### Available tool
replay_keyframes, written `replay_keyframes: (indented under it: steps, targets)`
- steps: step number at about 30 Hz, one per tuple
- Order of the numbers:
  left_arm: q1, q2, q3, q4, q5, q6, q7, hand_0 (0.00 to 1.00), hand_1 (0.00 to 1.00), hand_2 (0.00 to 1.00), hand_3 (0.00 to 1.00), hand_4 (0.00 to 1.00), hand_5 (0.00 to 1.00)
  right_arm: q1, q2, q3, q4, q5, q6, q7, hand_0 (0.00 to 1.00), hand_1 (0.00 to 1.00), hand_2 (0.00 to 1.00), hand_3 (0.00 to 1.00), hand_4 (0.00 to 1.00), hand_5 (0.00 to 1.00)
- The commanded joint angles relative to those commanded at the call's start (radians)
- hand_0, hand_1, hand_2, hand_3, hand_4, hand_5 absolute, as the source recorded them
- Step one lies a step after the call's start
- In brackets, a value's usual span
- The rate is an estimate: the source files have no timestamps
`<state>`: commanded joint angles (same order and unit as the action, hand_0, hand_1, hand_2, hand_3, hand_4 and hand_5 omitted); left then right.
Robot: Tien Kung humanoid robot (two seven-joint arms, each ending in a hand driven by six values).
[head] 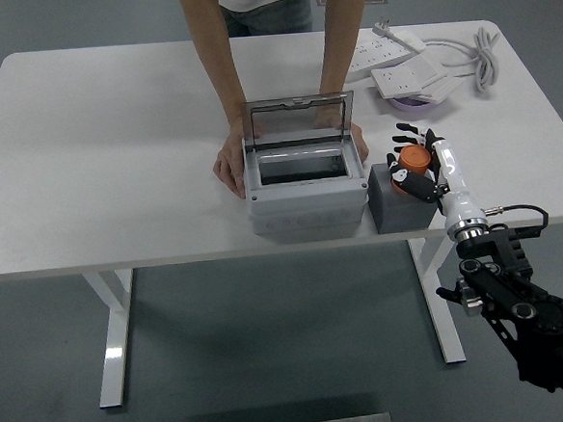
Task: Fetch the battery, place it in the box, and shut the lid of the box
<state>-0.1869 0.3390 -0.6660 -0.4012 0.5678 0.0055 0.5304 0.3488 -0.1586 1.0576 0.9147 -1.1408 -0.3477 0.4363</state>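
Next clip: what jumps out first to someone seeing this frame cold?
The orange battery at the table's right front, wrapped by the robot's right hand above a dark gray block. Next, the gray box at center, its clear lid standing open, steadied on both sides by a person's hands from the far side.
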Motion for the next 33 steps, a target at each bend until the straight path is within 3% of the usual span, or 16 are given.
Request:
replay_keyframes:
  steps: [11, 12, 23, 24, 29, 30, 33]
  targets:
    - [-0.003, 0.001, -0.001, 0.0, 0.004, 0.0, -0.002, 0.805, 0.877, 0.812, 0.818, 0.81, 0.501, 0.001, -0.002, -0.002, -0.008, 0.008, 0.01, 0.0, 0.548, 0.676, 0.703, 0.747, 0.597, 0.002]
    - [-0.003, 0.001, -0.001, 0.001, 0.004, 0.001, -0.003, 0.804, 0.877, 0.813, 0.817, 0.81, 0.501, 0.001, -0.002, -0.002, -0.008, 0.009, 0.01, 0.0, 0.574, 0.677, 0.699, 0.744, 0.659, 0.002]
    - [-0.005, 0.001, 0.002, 0.001, 0.0, 0.005, -0.011, 0.804, 0.878, 0.813, 0.818, 0.809, 0.499, -0.002, -0.001, -0.003, -0.007, 0.013, 0.013, -0.008, 0.575, 0.676, 0.693, 0.725, 0.646, 0.002]
    - [-0.005, 0.001, 0.002, 0.001, 0.0, 0.005, -0.011, 0.804, 0.878, 0.814, 0.818, 0.809, 0.499, -0.002, -0.001, -0.003, -0.007, 0.014, 0.013, -0.009, 0.522, 0.627, 0.578, 0.56, 0.614, 0.002]
    - [-0.007, 0.003, 0.002, 0.001, 0.0, 0.007, -0.014, 0.804, 0.878, 0.814, 0.818, 0.809, 0.499, -0.002, -0.001, -0.005, -0.008, 0.015, 0.012, -0.014, 0.522, 0.627, 0.578, 0.56, 0.614, 0.002]
    - [-0.007, 0.003, 0.002, 0.001, 0.0, 0.007, -0.014, 0.804, 0.878, 0.814, 0.818, 0.809, 0.499, -0.002, -0.001, -0.005, -0.008, 0.015, 0.012, -0.014, 0.497, 0.561, 0.521, 0.497, 0.597, 0.015]
    - [-0.009, 0.003, 0.001, 0.002, 0.001, 0.008, -0.015, 0.804, 0.878, 0.814, 0.818, 0.809, 0.499, -0.002, -0.002, -0.006, -0.007, 0.017, 0.011, -0.015, 0.497, 0.561, 0.521, 0.497, 0.597, 0.015]
